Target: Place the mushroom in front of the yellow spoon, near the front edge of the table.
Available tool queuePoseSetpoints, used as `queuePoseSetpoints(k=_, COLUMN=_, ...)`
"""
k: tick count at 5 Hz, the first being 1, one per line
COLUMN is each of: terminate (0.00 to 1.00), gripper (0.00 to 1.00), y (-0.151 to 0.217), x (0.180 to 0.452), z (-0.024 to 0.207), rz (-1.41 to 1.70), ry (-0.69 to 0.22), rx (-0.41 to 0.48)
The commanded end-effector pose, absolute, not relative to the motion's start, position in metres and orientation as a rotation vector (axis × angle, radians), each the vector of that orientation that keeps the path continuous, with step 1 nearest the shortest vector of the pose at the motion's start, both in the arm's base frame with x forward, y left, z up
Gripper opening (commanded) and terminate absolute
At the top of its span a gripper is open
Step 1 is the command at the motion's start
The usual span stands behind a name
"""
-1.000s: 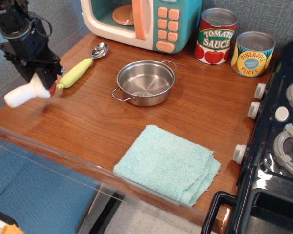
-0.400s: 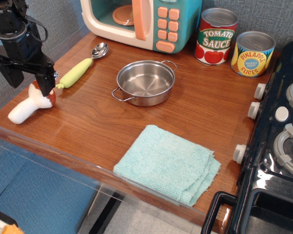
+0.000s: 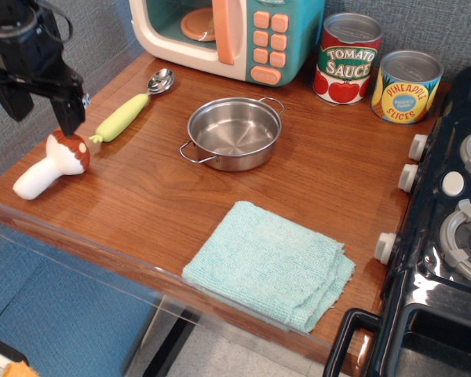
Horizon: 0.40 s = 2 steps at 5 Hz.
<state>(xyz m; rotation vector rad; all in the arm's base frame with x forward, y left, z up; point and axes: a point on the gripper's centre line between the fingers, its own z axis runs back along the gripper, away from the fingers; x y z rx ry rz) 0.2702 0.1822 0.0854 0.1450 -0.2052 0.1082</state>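
Observation:
The mushroom [image 3: 52, 165], white stem and reddish-brown cap, lies on its side on the brown table [image 3: 157, 196] at the left, near the front edge. The yellow spoon [image 3: 130, 111] lies just behind it, its yellow-green handle tip close to the cap and its silver bowl toward the microwave. My gripper [image 3: 41, 114] hangs open and empty above the mushroom, its black fingers [image 3: 67, 116] clear of the cap.
A steel pot [image 3: 234, 132] stands mid-table. A folded teal cloth [image 3: 272, 263] lies at the front edge. A toy microwave [image 3: 228, 35] and two cans [image 3: 347, 58] stand at the back. A black toy stove [image 3: 447, 228] is at the right.
The gripper set the mushroom down on the table, opened, and has risen clear of it. The mushroom now rests by itself.

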Motion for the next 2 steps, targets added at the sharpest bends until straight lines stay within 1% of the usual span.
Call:
queuePoseSetpoints(k=1, terminate=0.0, gripper=1.0, y=0.1823, x=0.2729, z=0.1141, rz=0.087, ry=-0.254, rx=0.176)
queuePoseSetpoints(k=2, terminate=1.0, gripper=1.0, y=0.1823, x=0.2729, z=0.1141, rz=0.087, ry=-0.254, rx=0.176)
